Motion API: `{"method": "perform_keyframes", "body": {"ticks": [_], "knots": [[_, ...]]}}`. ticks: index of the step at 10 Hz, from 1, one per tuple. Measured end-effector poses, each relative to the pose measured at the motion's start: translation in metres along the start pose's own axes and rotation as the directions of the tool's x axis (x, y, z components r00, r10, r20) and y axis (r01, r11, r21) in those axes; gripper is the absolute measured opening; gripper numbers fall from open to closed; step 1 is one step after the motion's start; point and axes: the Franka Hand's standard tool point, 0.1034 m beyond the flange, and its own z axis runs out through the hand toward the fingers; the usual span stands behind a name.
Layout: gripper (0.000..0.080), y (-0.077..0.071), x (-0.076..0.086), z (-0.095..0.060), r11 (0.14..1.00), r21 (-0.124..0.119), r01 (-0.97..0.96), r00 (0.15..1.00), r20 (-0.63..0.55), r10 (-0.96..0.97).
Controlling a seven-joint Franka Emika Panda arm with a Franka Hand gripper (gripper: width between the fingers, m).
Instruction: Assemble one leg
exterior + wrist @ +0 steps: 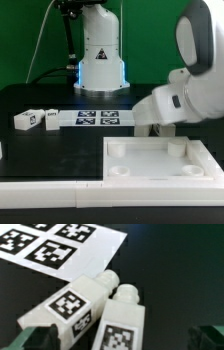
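The black table (40, 155) fills the scene. Over on the exterior view's right looms the arm (185, 85), its big white casing close to the camera and hiding part of the tabletop behind it. The robot's base (100, 55) stands at the far edge.

Next in size is the white tray (125, 170), lying flat at the near side with its round corner sockets facing up. Nothing is in it.

The marker board (97, 119) sits flat in the middle of the table. The wrist view catches one corner of it (60, 243), tags sharp and clear.

Now the small parts. A leg (27, 120) lies on its side towards the exterior view's left, and a second leg (48, 117) lies right next to it, between it and the marker board. From the wrist two other legs appear side by side, both showing their square tags, rounded ends pointing at the board's corner.

The gripper (125, 337) hangs near the board's right end, fingers (38, 338) spread wide, released and grasping nothing. It shows in the exterior view.
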Motion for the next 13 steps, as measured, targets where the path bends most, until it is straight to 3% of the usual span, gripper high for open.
{"method": "perform_keyframes", "body": {"ticks": [6, 12, 13], "knots": [[0.0649, 0.007, 0.012, 0.011, 1.000, 0.001, 0.003, 1.000, -0.027, -0.003], [0.0649, 0.007, 0.011, 0.016, 1.000, 0.001, 0.003, 1.000, -0.016, -0.003], [0.0533, 0.007, 0.011, 0.016, 1.000, 0.001, 0.003, 1.000, -0.016, -0.003]]}}
